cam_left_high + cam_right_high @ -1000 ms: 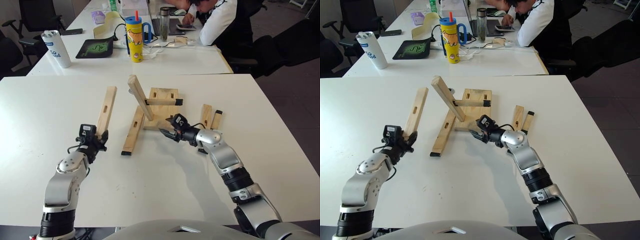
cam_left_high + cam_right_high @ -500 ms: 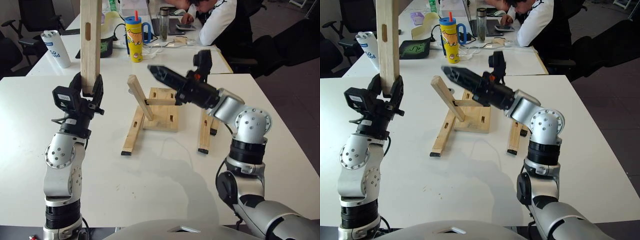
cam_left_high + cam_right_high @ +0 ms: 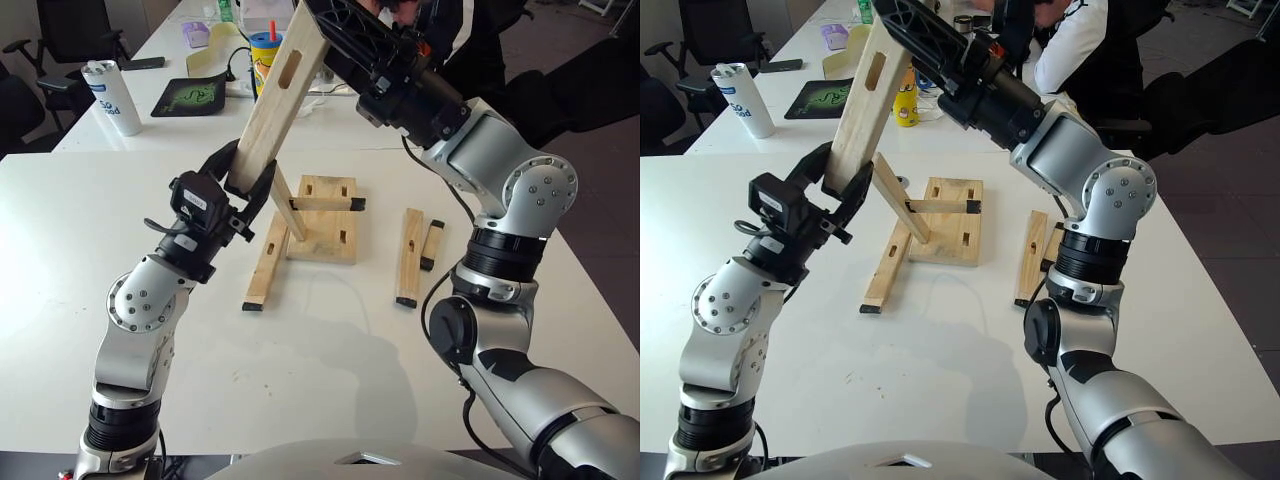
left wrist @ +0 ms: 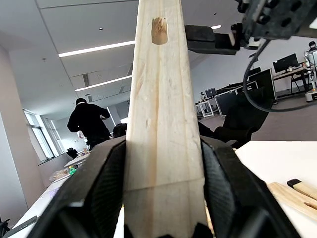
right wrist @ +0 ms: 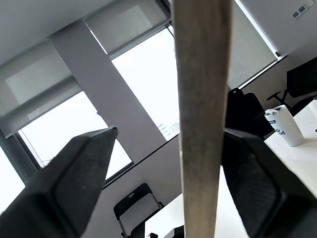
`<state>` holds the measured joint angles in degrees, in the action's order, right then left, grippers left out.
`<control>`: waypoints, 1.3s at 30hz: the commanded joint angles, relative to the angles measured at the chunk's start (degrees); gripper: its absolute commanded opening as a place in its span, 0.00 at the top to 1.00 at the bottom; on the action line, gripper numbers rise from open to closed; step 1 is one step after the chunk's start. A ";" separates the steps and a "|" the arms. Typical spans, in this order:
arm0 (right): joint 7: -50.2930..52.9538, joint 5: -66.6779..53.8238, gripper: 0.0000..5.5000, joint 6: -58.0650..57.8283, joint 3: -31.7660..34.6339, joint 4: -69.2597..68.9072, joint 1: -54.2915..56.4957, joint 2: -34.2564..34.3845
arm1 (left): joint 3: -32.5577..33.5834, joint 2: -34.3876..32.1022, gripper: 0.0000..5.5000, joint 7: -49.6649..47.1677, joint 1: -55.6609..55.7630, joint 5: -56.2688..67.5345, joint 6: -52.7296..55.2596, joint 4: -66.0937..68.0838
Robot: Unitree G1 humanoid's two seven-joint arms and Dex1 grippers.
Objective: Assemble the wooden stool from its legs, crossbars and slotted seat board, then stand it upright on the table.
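1. While the left gripper (image 3: pixel 243 180) grips its lower end, the long pale wooden leg with an oval slot (image 3: pixel 278 105) is held off the white surface (image 3: pixel 90 240), leaning up and toward the robot's right. In the left wrist view the black fingers (image 4: pixel 101 198) are clamped against both sides of the leg.
2. The right gripper (image 3: pixel 335 28) sits at the leg's upper end. Its fingers (image 5: pixel 79 168) are spread to either side of the wood with a gap on one side only, straddling it, not pinching it.
3. The flat, square, slotted seat board (image 3: pixel 335 235) lies on the surface below. A second leg (image 3: pixel 280 195) stands tilted at its left edge, apparently joined to a short dark-tipped crossbar (image 3: pixel 325 203).
4. A third leg (image 3: pixel 264 268) lies flat just left of the board. A fourth leg (image 3: pixel 408 255) and a short loose crossbar (image 3: pixel 432 245) lie to its right, apart from it.
5. The held leg should be stiff, light and fairly smooth. Because it is long, a one-end hold would let the far end swing.
6. Grip the flat faces near each end and stay off the slot, which a crossbar must enter.
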<state>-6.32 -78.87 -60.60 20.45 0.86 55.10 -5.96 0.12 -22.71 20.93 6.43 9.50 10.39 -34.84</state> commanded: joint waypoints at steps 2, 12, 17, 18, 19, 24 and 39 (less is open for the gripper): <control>-1.39 2.98 0.35 2.28 -1.34 1.47 2.08 -2.66 | -0.35 -2.32 0.62 1.52 -0.49 -2.58 -0.16 -0.08; -2.85 5.92 0.63 2.89 -3.18 3.50 0.82 -3.99 | 0.14 -4.25 0.62 3.21 -1.72 -5.35 -2.28 2.26; -3.22 5.58 0.77 2.57 -2.62 4.15 1.00 -4.36 | 1.07 -4.32 0.62 3.66 -2.88 -4.96 -2.66 3.10; -3.34 5.57 0.80 2.57 -2.53 4.29 1.02 -4.49 | 1.51 -4.04 0.62 3.67 -3.23 -4.26 -2.46 3.37; -3.51 5.54 0.80 2.53 -2.44 4.42 1.03 -4.62 | 2.06 -3.79 0.62 3.67 -3.65 -3.57 -2.37 3.61; -4.37 5.88 0.80 2.04 -2.67 4.14 0.57 -4.95 | 3.08 -3.56 0.62 3.87 -3.95 -1.95 -1.87 4.38; -0.90 12.67 0.82 13.17 4.52 14.21 4.76 -9.41 | 4.05 -2.74 0.33 4.68 -4.24 -0.04 -2.25 9.91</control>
<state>-8.80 -67.88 -51.15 22.00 11.87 56.54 -12.94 3.98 -25.51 25.25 2.85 9.32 8.14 -26.62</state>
